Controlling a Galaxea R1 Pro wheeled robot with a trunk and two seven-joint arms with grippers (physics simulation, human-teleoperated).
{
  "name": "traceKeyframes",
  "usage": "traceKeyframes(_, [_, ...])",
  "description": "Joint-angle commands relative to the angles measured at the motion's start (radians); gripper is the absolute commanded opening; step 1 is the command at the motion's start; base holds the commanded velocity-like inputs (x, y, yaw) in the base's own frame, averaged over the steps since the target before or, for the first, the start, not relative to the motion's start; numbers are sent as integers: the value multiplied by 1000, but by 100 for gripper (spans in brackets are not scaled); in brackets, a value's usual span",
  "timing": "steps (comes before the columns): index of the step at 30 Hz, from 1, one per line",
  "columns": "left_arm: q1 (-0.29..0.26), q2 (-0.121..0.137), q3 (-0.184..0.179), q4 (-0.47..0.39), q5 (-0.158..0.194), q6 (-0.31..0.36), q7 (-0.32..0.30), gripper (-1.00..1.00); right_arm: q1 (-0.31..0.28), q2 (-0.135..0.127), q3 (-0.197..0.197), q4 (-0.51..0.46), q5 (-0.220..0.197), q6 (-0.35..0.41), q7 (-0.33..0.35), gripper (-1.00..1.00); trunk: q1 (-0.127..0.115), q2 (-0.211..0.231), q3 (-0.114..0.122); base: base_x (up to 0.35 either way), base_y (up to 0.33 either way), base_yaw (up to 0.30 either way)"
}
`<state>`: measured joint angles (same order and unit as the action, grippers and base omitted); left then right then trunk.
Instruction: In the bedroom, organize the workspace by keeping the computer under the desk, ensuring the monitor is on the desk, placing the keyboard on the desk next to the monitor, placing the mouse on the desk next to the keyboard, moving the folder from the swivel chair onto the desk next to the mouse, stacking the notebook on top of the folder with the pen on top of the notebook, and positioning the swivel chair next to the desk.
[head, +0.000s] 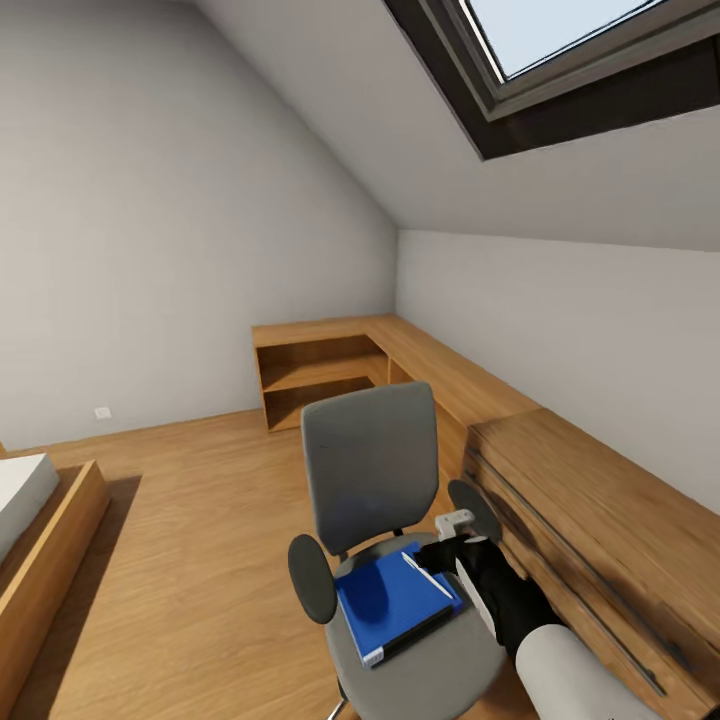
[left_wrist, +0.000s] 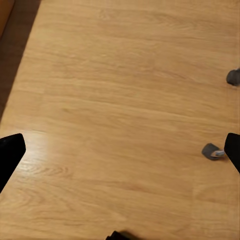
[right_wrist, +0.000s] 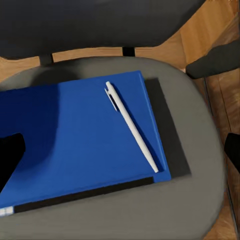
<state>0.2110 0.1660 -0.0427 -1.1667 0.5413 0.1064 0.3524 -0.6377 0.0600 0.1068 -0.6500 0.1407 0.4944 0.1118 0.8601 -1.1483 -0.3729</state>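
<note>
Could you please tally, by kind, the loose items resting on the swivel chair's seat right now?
Blue folder: 1
White pen: 1, lying on the folder
Total: 2, both on the swivel chair

walls: plain white walls (head: 150, 200), sloped ceiling
window: dark-framed skylight (head: 560, 60), upper right
floor: light wooden planks (head: 190, 520)
furniture: far L-shaped wooden shelf unit (head: 330, 365); wooden chest (head: 600, 530) right
</note>
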Motion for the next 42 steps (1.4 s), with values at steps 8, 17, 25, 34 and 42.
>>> traceKeyframes(8, [0, 0, 0, -88, 9, 1, 10, 100, -1, 3, -2, 115, 94, -208, 10, 100, 0, -1, -1, 2, 0, 0])
traceKeyframes(17, [0, -5, -11, -85, 11, 11, 8, 100, -2, -27, -7, 196, 95, -377, 110, 100, 31, -57, -26, 0, 0, 0])
traceKeyframes(25, [-131, -44, -17, -316, 23, 424, 19, 100, -5, -82, -13, 203, 13, -385, 241, 100, 61, -113, -51, 0, 0, 0])
traceKeyframes(34, [-466, -120, -20, -158, 118, 674, 29, 100, -11, -127, -13, 199, -105, -266, 364, 100, 96, -176, -79, 0, 0, 0])
traceKeyframes(42, [-416, -67, -41, -391, 118, 616, 29, 100, -10, -128, -12, 151, -110, -250, 358, 100, 127, -232, -104, 0, 0, 0])
